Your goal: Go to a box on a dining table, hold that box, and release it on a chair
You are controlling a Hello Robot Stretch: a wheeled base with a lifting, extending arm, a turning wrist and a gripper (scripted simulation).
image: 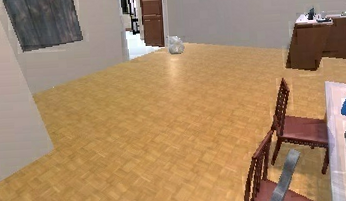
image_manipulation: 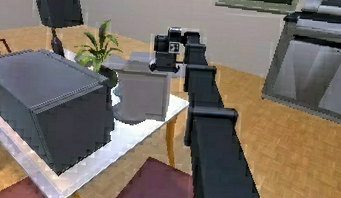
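A white dining table (image_manipulation: 144, 133) carries a large dark grey box (image_manipulation: 48, 100) and a smaller light grey box (image_manipulation: 144, 87). My arm (image_manipulation: 214, 140) rises from the arm side view's bottom edge toward the smaller box. The gripper (image_manipulation: 160, 48) sits at that box's top far corner, so I cannot tell whether it holds anything. A dark red chair seat (image_manipulation: 157, 188) lies beside the table at the bottom. In the forward view the table edge (image: 336, 144) runs down the right side, with two brown chairs (image: 298, 121) (image: 269, 183) next to it.
A potted plant (image_manipulation: 97, 47) stands on the table, and a dark stand-mounted object (image_manipulation: 55, 1) rises behind the table. A steel appliance (image_manipulation: 317, 57) stands at the right. Ahead lie open wood floor, a doorway with a white round thing (image: 176, 45), and a brown desk (image: 323, 41).
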